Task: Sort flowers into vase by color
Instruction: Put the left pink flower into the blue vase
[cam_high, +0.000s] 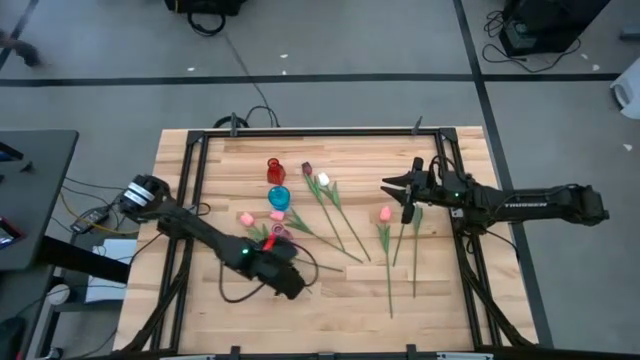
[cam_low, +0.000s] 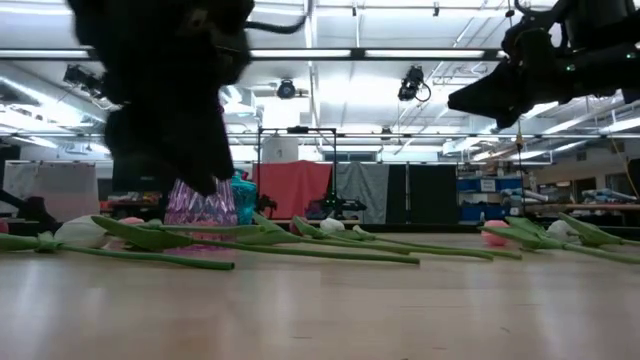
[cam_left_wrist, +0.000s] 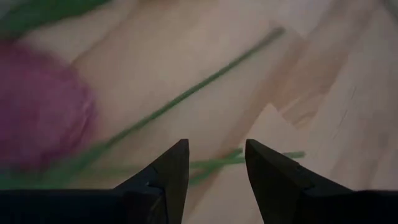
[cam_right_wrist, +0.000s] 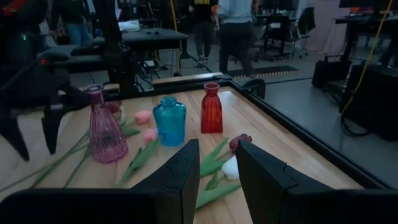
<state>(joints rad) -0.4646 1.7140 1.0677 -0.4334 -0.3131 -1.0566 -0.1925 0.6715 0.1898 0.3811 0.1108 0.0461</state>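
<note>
The pale wooden plank table (cam_high: 200, 310), edged by a black metal frame (cam_high: 320, 131), carries 3 small ribbed glass vases standing upright near its middle: a red one (cam_right_wrist: 211, 109) farthest back, a blue one (cam_right_wrist: 169, 121) just beside it, and a pink-purple one (cam_right_wrist: 106, 130) nearest the left arm. Artificial tulips (cam_high: 335, 212) with long green stems lie flat on the wood, pink, white and dark maroon heads scattered beside the vases and further right.
</note>
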